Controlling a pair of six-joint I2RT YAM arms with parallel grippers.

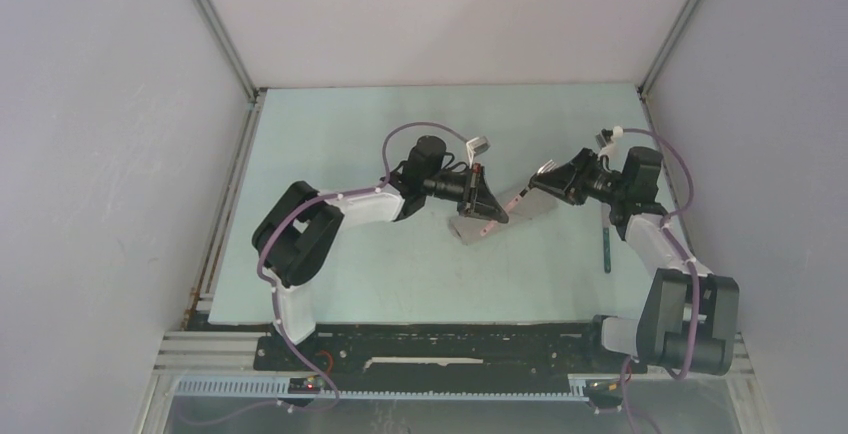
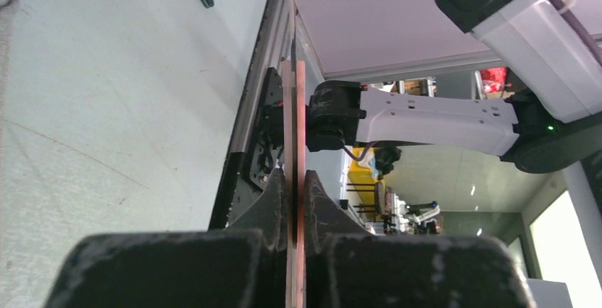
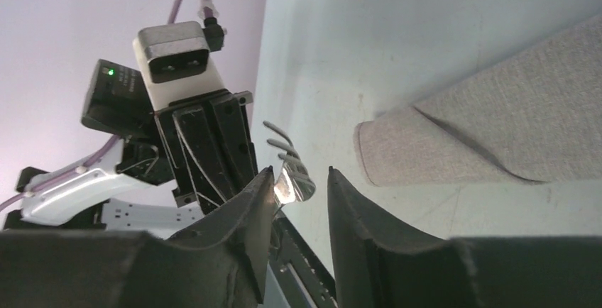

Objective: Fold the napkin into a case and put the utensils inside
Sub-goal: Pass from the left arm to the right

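Passing the fork to the right gripper
Left gripper [image 2: 291, 180] pinches the pink handle [image 2: 301, 145]; right gripper [image 3: 300, 177] sits half open round the fork [image 3: 292, 182].

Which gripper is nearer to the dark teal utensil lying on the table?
Right. The right gripper is left of the teal utensil, at the napkin's end; the left gripper is farther left, over the napkin.

No readable text, labels, numbers anywhere in view.
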